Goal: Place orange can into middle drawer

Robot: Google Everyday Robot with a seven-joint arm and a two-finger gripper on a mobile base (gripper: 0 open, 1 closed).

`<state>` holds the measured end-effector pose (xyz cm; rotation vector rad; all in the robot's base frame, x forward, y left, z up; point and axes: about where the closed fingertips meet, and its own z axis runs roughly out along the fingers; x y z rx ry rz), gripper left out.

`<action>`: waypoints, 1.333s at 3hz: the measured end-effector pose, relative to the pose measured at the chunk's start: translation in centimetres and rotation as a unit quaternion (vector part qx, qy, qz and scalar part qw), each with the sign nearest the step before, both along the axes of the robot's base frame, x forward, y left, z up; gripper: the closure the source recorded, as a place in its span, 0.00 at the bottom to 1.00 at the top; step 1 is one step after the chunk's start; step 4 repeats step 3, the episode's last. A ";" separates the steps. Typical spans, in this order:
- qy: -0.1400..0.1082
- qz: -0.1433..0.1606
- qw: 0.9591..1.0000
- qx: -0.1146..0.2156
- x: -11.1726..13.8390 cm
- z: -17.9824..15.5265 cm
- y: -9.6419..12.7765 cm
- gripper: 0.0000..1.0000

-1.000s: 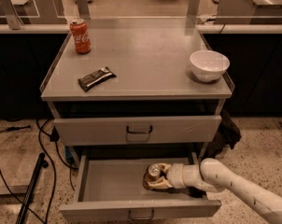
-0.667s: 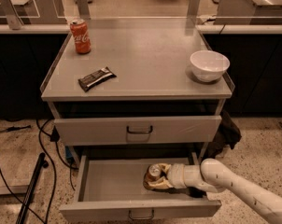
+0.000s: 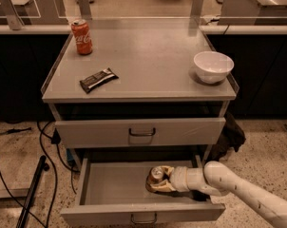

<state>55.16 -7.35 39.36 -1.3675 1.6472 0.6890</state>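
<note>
Moved since 1 s ago: next to nothing but the jaws, opening. Same reach into the drawer, no visible shift of can or arm, and the same again against 0.7 s ago.

Down in the wide, shallow grey metal middle drawer (image 3: pixel 115 186), pulled open, with bare floor across its left half. Right of its centre and toward the back, the slim, mottled orange can (image 3: pixel 157 173), silver top turned up toward the camera. Set between the jaws of the beige 2-finger gripper (image 3: pixel 154 180): 1 finger behind the can, 1 in front, both opening and no longer clamped on it. Cannot tell whether resting on the drawer floor or still just off it. Further right, the white jointed arm (image 3: pixel 229 182), coming in over the drawer's right front corner.

On the flat grey cabinet top (image 3: pixel 148 56), from the left: upright red cola can with white lettering (image 3: pixel 81 37) at the back left corner; dark flat snack bar in its wrapper (image 3: pixel 99 80) nearer the front edge, well apart from the cola can; round white bowl (image 3: pixel 213 66) near the right edge. All 3 in the same spots as 1 s ago.

Under the top, the closed grey upper drawer (image 3: pixel 140 132) with a small dark bail handle, directly above the open one. Black cables (image 3: pixel 46 146) trailing over the speckled floor left of the cabinet.
</note>
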 end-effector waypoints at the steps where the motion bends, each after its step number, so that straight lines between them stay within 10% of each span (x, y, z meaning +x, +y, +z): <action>1: 0.000 0.000 1.000 0.000 0.0 0.0 0.0 0.11; 4: 0.000 0.000 1.000 0.000 0.0 0.0 0.0 0.00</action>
